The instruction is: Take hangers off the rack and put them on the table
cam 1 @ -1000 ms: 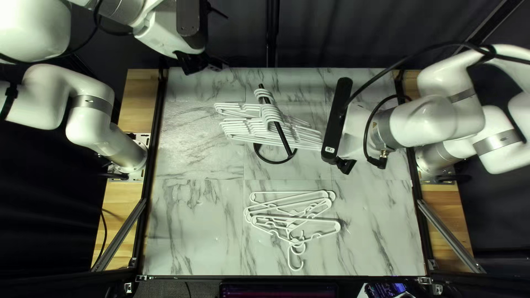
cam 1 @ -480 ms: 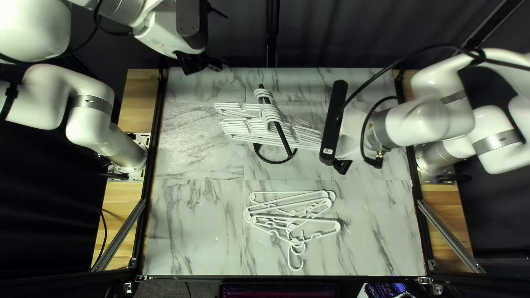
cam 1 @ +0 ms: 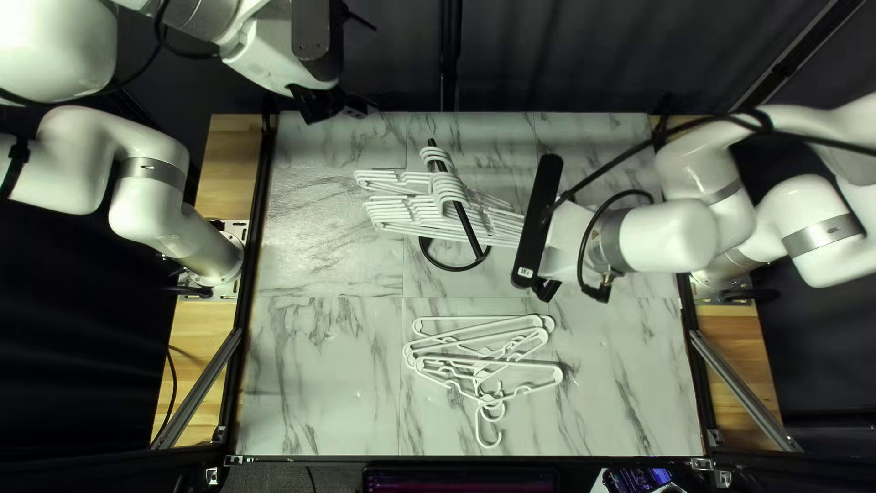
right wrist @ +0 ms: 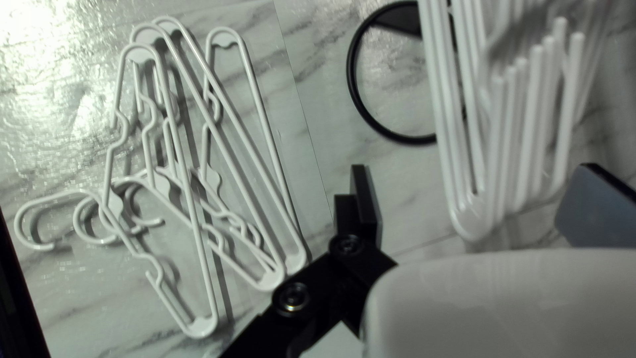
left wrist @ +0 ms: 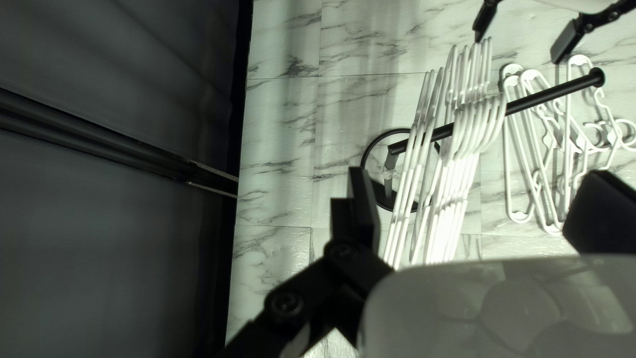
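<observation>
My right gripper point(cam 1: 547, 289) is beside the right ends of the white hangers point(cam 1: 447, 215) on the black rack point(cam 1: 470, 230). The right wrist view has my right gripper point(right wrist: 474, 209) open, the ends of the hanging hangers point(right wrist: 470, 219) ahead between its spread fingers, untouched as far as shows. My left gripper point(cam 1: 333, 105) is raised over the table's far edge; in the left wrist view my left gripper point(left wrist: 474, 199) stands open, holding nothing, with the rack's hangers point(left wrist: 450, 192) below and beyond it. Several loose hangers point(cam 1: 484, 365) lie overlapping on the table, hooks toward the near edge.
The marble-patterned table point(cam 1: 319, 374) has black side rails, with wooden strips point(cam 1: 205, 329) outside them. The rack's round base point(cam 1: 453, 267) rests between the two arms. A dark curtain point(cam 1: 547, 55) hangs behind the far edge. Cables point(cam 1: 598, 219) loop around my right arm.
My right arm has moved left and slightly toward the near edge, bringing its gripper closer to the hanging hangers. The left arm, the rack and the loose hangers have not moved.
</observation>
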### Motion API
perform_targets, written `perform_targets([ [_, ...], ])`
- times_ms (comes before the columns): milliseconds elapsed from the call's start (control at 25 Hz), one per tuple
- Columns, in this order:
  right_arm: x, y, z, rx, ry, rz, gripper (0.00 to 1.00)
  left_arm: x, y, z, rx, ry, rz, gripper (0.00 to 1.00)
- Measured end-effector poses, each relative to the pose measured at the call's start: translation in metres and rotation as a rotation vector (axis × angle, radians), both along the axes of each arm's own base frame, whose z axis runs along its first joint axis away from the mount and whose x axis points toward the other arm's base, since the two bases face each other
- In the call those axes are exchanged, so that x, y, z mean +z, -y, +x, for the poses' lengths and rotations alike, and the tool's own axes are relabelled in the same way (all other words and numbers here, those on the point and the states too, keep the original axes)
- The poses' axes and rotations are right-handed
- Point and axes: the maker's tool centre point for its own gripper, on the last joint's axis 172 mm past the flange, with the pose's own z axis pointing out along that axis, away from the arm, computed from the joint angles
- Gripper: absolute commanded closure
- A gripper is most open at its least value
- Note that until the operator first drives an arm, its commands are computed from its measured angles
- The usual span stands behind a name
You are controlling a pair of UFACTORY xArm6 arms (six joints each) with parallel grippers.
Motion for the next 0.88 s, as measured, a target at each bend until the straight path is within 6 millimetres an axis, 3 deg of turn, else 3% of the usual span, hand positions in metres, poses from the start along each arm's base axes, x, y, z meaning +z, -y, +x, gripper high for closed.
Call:
perform_targets([
  [440,-0.017,0.002,0.006,0.013,0.018,0.014,0.00,0.000,0.000,0.000,0.000,0.000,0.000,0.00],
  [880,-0.014,-0.009,0.008,0.016,0.023,0.012,0.00,0.000,0.000,0.000,0.000,0.000,0.000,0.00],
])
